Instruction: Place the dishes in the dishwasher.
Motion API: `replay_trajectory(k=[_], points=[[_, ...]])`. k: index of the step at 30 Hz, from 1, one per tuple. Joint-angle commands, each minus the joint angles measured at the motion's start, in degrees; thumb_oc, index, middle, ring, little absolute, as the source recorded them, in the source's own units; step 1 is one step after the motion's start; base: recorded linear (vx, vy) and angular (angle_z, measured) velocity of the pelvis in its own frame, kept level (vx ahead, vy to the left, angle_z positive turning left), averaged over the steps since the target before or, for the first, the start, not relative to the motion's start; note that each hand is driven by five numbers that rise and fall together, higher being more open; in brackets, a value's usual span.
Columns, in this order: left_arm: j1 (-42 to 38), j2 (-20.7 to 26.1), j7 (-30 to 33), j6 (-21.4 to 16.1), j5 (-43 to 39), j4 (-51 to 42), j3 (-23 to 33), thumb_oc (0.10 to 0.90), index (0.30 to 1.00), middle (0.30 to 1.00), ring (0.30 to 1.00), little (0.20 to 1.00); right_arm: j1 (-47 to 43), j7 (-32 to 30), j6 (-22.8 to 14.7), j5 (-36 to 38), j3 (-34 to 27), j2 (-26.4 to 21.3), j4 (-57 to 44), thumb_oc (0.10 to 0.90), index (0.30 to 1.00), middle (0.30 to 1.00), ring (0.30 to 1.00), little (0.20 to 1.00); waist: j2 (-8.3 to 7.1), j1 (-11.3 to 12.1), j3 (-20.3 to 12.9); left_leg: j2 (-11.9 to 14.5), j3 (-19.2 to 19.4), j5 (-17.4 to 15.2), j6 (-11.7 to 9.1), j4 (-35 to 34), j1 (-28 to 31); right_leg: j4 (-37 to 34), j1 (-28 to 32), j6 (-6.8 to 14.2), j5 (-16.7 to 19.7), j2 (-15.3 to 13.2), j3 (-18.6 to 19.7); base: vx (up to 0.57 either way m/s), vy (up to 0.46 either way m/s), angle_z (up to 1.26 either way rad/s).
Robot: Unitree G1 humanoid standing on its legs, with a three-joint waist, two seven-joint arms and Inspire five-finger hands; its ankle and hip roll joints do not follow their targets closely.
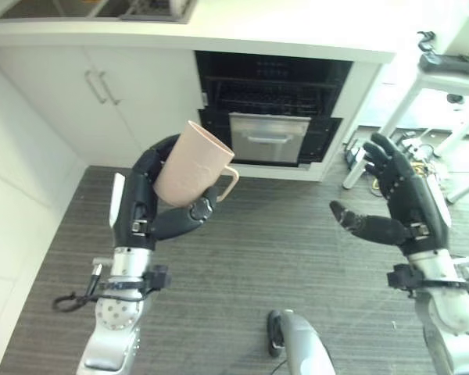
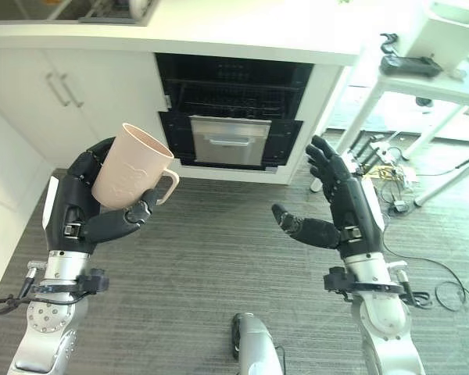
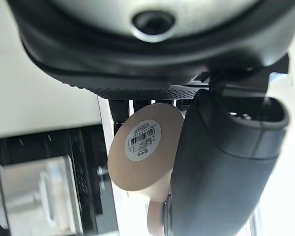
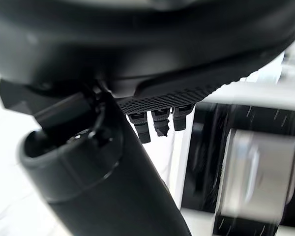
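Observation:
My left hand is curled round a beige mug, held up in the air with its mouth tilted up and its handle toward the right. The mug's base with a barcode sticker shows in the left wrist view beside the thumb. Ahead, the dishwasher stands open under the counter, dark racks visible and a steel panel at its front. My right hand is raised at the right, fingers straight, thumb out, holding nothing.
White cabinets run along the left under a pale counter. A white table with cables on the floor stands at the right. Grey striped flooring lies between me and the dishwasher.

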Motion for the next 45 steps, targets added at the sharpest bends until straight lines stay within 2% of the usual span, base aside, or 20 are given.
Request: replay_trajectory(k=[1,2,3,5,6,7,11,15,17,19,22,25,27,30,32,33,38,39,43,45], points=[[-0.5,3.4,3.2,-8.3,-0.9,-6.0,2.5,0.4,0.3,0.3,0.3,0.3,-1.2,1.6,-5.8,2.3,-1.8,-3.0,-7.2,0.8,0.9,0.9,0.9,0.9,-0.68,0.2,-8.0,-6.9,2.5,9.8,5.8,7.3,-4.2,-17.9,7.5,6.8,12.9,-3.1,5.4,0.32,-0.395,-0.36],[-0.2,3.1,3.0,-8.2,-1.8,-5.8,2.3,0.4,0.3,0.3,0.3,0.3,-1.5,1.4,-5.9,2.0,-1.5,-3.3,-6.7,0.8,0.9,0.9,0.9,0.9,-1.46,1.1,-7.3,-8.0,2.5,11.0,6.0,12.6,-8.9,-17.9,9.3,5.7,12.1,-2.9,5.9,0.21,-0.298,-0.57],[-0.9,2.1,1.8,-7.5,-4.9,-4.8,1.2,0.4,0.3,0.3,0.3,0.3,-2.1,-0.5,-5.6,0.0,-1.0,-3.3,-5.9,0.8,0.9,0.9,0.9,0.9,-2.26,2.6,-5.4,-10.3,3.2,9.9,7.5,17.6,-19.3,-17.9,12.5,4.8,10.8,-2.7,5.9,0.24,-0.183,-0.7],[-1.1,1.7,2.2,-8.7,-5.8,-3.8,0.2,0.4,0.3,0.3,0.3,0.3,-3.7,-2.0,-4.9,0.1,-0.2,-4.1,-5.2,0.8,0.9,0.9,0.9,0.9,-1.13,3.2,-4.5,-11.9,5.8,7.8,8.9,6.9,-19.7,-17.9,14.2,5.9,9.4,-1.6,5.8,0.31,0.025,-0.43],[-0.8,1.8,2.4,-9.8,-5.9,-3.6,0.0,0.4,0.3,0.3,0.3,0.3,-3.8,-1.8,-4.9,0.7,-0.2,-4.4,-5.1,0.8,0.9,0.9,0.9,0.9,-0.22,3.7,-3.9,-11.7,6.4,8.9,8.6,2.9,-20.1,-17.9,15.4,6.4,8.6,-0.7,6.0,0.37,0.165,-0.16],[-0.6,2.0,2.4,-10.5,-6.0,-3.9,-0.1,0.4,0.3,0.3,0.3,0.3,-3.6,-1.8,-5.1,0.6,-0.4,-4.4,-5.4,0.8,0.9,0.9,0.9,0.9,1.59,4.6,-3.0,-9.3,6.2,10.3,8.0,2.9,-26.7,-17.9,17.5,6.5,7.3,1.4,6.1,0.36,0.162,-0.28],[-1.7,1.7,2.1,-11.2,-6.1,-2.1,-2.3,0.4,0.3,0.3,0.3,0.3,-4.0,-4.4,-6.1,-2.5,0.1,-6.1,-3.6,0.8,0.9,0.9,0.9,0.9,2.83,7.4,-3.3,-6.5,3.1,14.6,5.8,2.9,-37.6,-17.9,23.6,5.6,2.7,2.6,5.3,0.36,0.151,-0.28],[-2.8,1.6,2.2,-10.7,-6.3,-0.7,-1.2,0.4,0.3,0.3,0.3,0.3,-4.4,-2.7,-5.9,-0.5,-0.3,-5.2,-3.5,0.8,0.9,0.9,0.9,0.9,2.94,7.1,-5.1,-6.1,5.2,7.7,7.6,2.9,-34.2,-17.9,25.8,7.2,0.9,0.0,4.6,0.28,0.184,-0.49],[-3.6,2.0,-0.3,-8.1,-6.1,-1.5,-1.0,0.4,0.3,0.3,0.3,0.3,-2.0,-2.2,-4.7,-2.4,-1.0,-3.1,-5.8,0.8,0.9,0.9,0.9,0.9,2.41,8.4,-7.1,-8.7,4.3,5.9,9.4,2.9,-33.0,-17.9,29.0,8.6,0.4,-1.7,4.3,0.51,0.301,-0.37],[-4.8,3.0,-1.4,-7.3,-5.4,-1.8,-1.1,0.4,0.3,0.3,0.3,0.3,-3.1,-4.7,-2.6,-2.1,-0.4,-1.6,-6.1,0.8,0.9,0.9,0.9,0.9,1.05,9.6,-8.3,-11.4,4.0,4.4,11.8,2.9,-32.1,-17.9,30.8,10.4,5.3,-3.0,3.2,0.43,0.265,0.27],[-4.3,2.8,-2.1,-7.0,-4.9,-2.7,-0.4,0.4,0.3,0.3,0.3,0.3,-2.7,-4.5,-1.7,-2.5,0.2,0.3,-6.7,0.8,0.9,0.9,0.9,0.9,0.73,10.1,-9.2,-13.3,3.9,3.3,13.4,2.9,-31.2,-17.9,33.0,11.0,13.0,-3.2,2.3,0.21,0.18,0.4],[-4.5,2.8,-1.8,-6.6,-3.3,-2.7,-0.5,0.4,0.3,0.3,0.3,0.3,-2.7,-4.6,-2.0,-2.8,1.7,1.4,-6.4,0.8,0.9,0.9,0.9,0.9,1.93,9.7,-8.9,-14.4,3.1,1.7,15.0,2.9,-28.9,-2.6,27.3,11.0,18.3,-1.7,3.3,0.14,0.177,0.23],[-5.4,3.1,-0.2,-6.4,-2.1,-2.1,-0.7,0.4,0.3,0.3,0.3,0.3,-4.0,-4.6,-1.8,-2.8,3.2,1.3,-5.2,0.8,0.9,0.9,0.9,0.9,2.68,9.1,-8.2,-14.3,2.5,1.1,15.0,2.9,-27.5,-1.0,21.4,9.6,17.1,-1.1,2.9,0.11,0.07,0.08],[-7.6,3.9,0.4,-6.2,-3.1,-1.4,-0.4,0.4,0.3,0.3,0.3,0.3,-4.2,-2.6,-0.9,-1.7,3.3,0.3,-4.2,0.8,0.9,0.9,0.9,0.9,2.46,7.6,-7.2,-15.1,-0.3,0.6,14.2,2.9,-26.1,-15.2,19.9,7.8,12.3,-0.7,2.2,0.1,-0.178,0.1],[-7.8,4.0,-0.8,-8.2,-3.0,-1.0,-1.2,0.4,0.3,0.3,0.3,0.3,-2.2,-2.5,-1.7,0.0,3.0,-0.4,-3.8,0.8,0.9,0.9,0.9,0.9,1.22,5.0,-5.7,-16.6,-2.7,-0.6,14.2,2.9,-24.7,-17.9,14.6,8.1,11.2,0.4,8.4,0.02,-0.338,0.69],[-7.4,3.6,-1.0,-8.7,-2.1,-1.2,-1.8,0.4,0.3,0.3,0.3,0.3,-2.9,-3.2,-1.1,1.3,3.3,-0.9,-3.2,0.8,0.9,0.9,0.9,0.9,0.69,4.9,-5.7,-16.4,-3.0,-1.0,14.0,2.9,-24.2,-17.9,14.1,8.1,10.4,0.2,8.6,-0.01,-0.327,1.0],[-8.8,3.6,3.0,-7.4,1.1,-2.5,-4.1,0.4,0.3,0.3,0.3,0.3,-8.1,-4.9,6.8,3.8,6.0,-2.5,-2.9,0.8,0.9,0.9,0.9,0.9,0.13,6.3,-6.7,-14.9,-2.1,-1.6,12.0,2.9,-24.0,-17.9,14.1,8.2,7.5,-0.7,7.3,0.0,-0.265,0.47],[-9.0,3.7,3.7,-6.4,2.3,-2.6,-4.1,0.4,0.3,0.3,0.3,0.3,-9.5,-4.6,9.3,6.6,6.9,-2.3,-2.0,0.8,0.9,0.9,0.9,0.9,0.21,6.6,-7.0,-14.0,-1.2,-1.7,11.4,2.9,-23.8,-17.9,14.0,7.9,7.0,-0.7,6.8,0.0,-0.217,-0.03],[-8.5,3.8,4.9,-5.1,3.4,-1.9,-3.9,0.4,0.3,0.3,0.3,0.3,-9.8,-0.1,11.7,14.8,7.7,-1.4,-2.4,0.8,0.9,0.9,0.9,0.9,0.51,6.5,-7.5,-12.7,-0.4,-1.8,10.7,2.9,-23.8,-17.9,14.3,7.4,6.3,-0.2,6.7,0.0,-0.152,-0.09],[-8.1,3.5,5.1,-6.3,4.6,-1.1,-4.4,0.4,0.3,0.3,0.3,0.3,-9.9,4.8,15.1,24.6,8.4,-0.4,-1.8,0.8,0.9,0.9,0.9,0.9,0.65,6.5,-7.8,-12.2,-0.2,-1.7,10.3,2.9,-23.6,-17.9,14.6,7.2,6.0,-0.3,6.2,0.01,-0.047,-0.08]])
